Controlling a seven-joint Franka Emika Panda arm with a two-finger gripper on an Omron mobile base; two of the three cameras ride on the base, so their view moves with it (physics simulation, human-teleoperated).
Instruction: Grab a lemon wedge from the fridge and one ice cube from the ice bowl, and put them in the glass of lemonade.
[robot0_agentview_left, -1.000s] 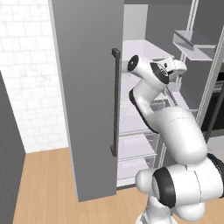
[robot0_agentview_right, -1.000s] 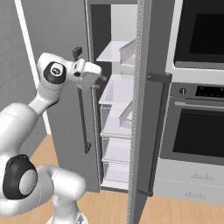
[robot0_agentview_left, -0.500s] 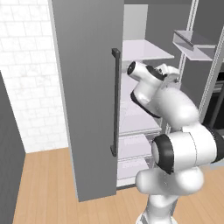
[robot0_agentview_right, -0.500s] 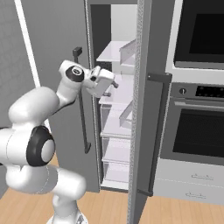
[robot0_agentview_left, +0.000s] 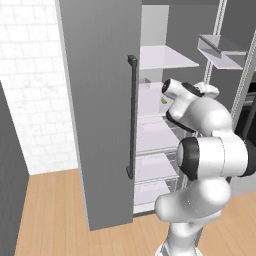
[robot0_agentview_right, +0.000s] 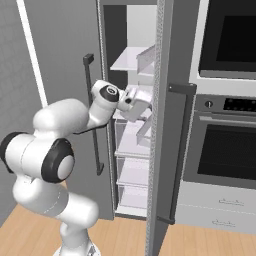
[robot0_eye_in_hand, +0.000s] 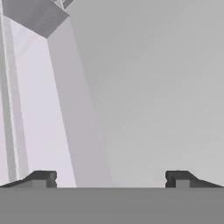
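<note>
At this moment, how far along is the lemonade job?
Done: the fridge stands open. In hand: the arm reaches inside, its end effector open and empty, and a small yellow-green lemon wedge sits on a shelf beside the wrist. Left: grasping the wedge, fetching an ice cube, putting both in the glass.

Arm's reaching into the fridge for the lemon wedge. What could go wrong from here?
1. The wedge is tiny and the open gripper faces the right door's inner side, so a grasp may miss.
2. The arm fills the gap between the doors; the elbow may hit the right door.
3. The hand sits near a shelf edge.
</note>
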